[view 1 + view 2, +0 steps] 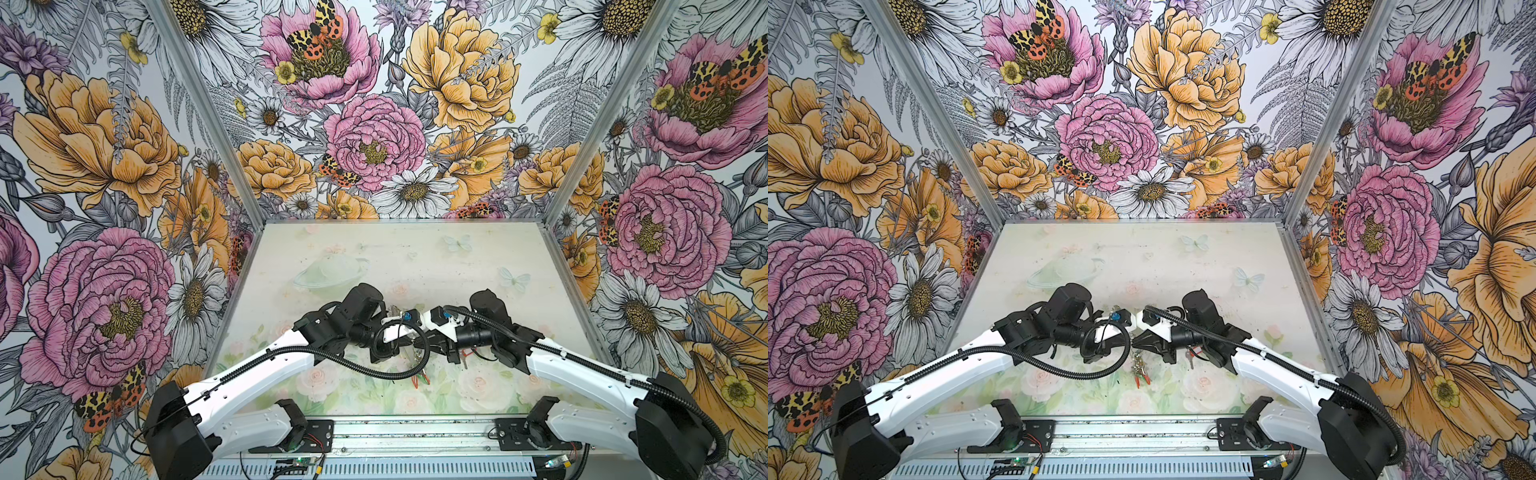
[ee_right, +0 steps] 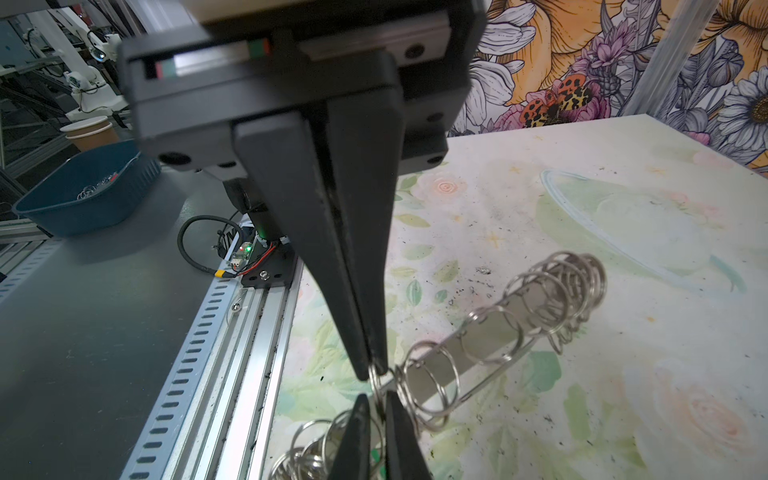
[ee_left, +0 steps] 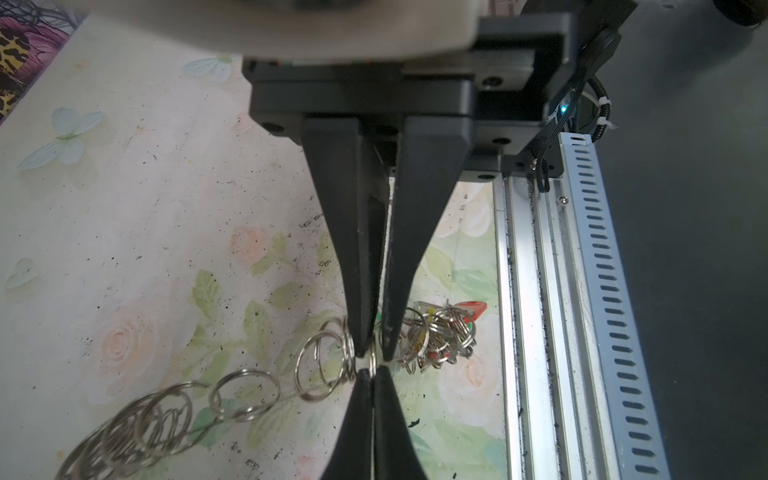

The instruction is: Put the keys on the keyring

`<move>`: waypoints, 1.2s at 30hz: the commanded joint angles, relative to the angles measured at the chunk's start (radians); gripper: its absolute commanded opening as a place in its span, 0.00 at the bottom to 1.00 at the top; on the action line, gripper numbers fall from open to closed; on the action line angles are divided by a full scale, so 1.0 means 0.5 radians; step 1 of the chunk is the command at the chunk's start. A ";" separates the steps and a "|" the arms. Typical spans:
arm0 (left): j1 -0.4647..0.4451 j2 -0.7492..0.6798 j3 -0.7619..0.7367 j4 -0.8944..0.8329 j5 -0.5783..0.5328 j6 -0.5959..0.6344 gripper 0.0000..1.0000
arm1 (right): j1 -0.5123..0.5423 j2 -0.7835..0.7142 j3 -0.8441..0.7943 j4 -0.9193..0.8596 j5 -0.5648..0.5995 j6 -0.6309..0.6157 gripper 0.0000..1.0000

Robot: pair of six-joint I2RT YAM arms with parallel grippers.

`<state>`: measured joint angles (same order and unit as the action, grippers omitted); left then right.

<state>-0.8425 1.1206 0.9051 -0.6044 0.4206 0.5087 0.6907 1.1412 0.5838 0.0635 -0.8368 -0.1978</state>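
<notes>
Left end effector [image 3: 374,355] clenches the flat grey-brown crescent keyring [image 2: 490,332] fringed with silver wire rings; right end effector [image 2: 374,372], opposite, pinches one ring. Red-tagged shiny silver rings [image 3: 469,311] bunch beside the left one.

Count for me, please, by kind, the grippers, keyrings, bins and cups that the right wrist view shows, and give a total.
Grippers: 2, the right gripper and the left gripper
keyring: 1, its wire rings overlapping too much to count
blue bin: 1
paper cup: 1
Total: 5
</notes>
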 commanded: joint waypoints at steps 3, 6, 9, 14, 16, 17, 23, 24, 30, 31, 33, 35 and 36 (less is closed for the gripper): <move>-0.012 -0.012 0.074 0.070 0.062 0.039 0.00 | 0.021 0.009 0.075 0.006 -0.055 0.007 0.04; -0.012 -0.033 0.059 0.087 0.043 0.037 0.00 | 0.020 -0.002 0.077 0.013 -0.019 0.010 0.00; -0.004 -0.108 -0.013 0.205 0.009 -0.002 0.01 | -0.010 -0.040 0.042 0.124 -0.012 0.104 0.00; 0.112 -0.391 -0.351 0.779 0.103 -0.276 0.23 | -0.080 -0.140 -0.112 0.620 0.028 0.430 0.00; 0.184 -0.510 -0.502 1.019 0.153 -0.416 0.28 | -0.082 -0.155 -0.152 0.749 0.048 0.513 0.00; 0.222 -0.560 -0.571 1.136 0.185 -0.482 0.29 | -0.081 -0.159 -0.171 0.810 0.054 0.546 0.00; 0.297 -0.621 -0.760 1.435 0.305 -0.643 0.27 | -0.081 -0.107 -0.287 1.271 0.057 0.777 0.00; 0.298 -0.603 -0.767 1.441 0.323 -0.643 0.26 | -0.083 -0.084 -0.299 1.357 0.055 0.823 0.00; 0.292 -0.560 -0.843 1.538 0.391 -0.649 0.21 | -0.084 0.029 -0.364 1.744 0.062 0.978 0.00; 0.290 -0.557 -0.849 1.545 0.391 -0.649 0.20 | -0.082 0.042 -0.373 1.789 0.052 0.991 0.00; 0.291 -0.557 -0.856 1.546 0.379 -0.647 0.20 | -0.080 0.063 -0.382 1.855 0.029 1.017 0.00; 0.291 -0.557 -0.859 1.546 0.382 -0.648 0.20 | -0.078 0.089 -0.394 1.938 0.018 1.049 0.00; 0.289 -0.555 -0.857 1.548 0.385 -0.649 0.20 | -0.077 0.101 -0.395 1.956 0.014 1.056 0.00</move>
<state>-0.6991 0.8410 0.4835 0.1246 0.5781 0.2031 0.6502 1.1816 0.3851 0.8787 -0.8116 0.2893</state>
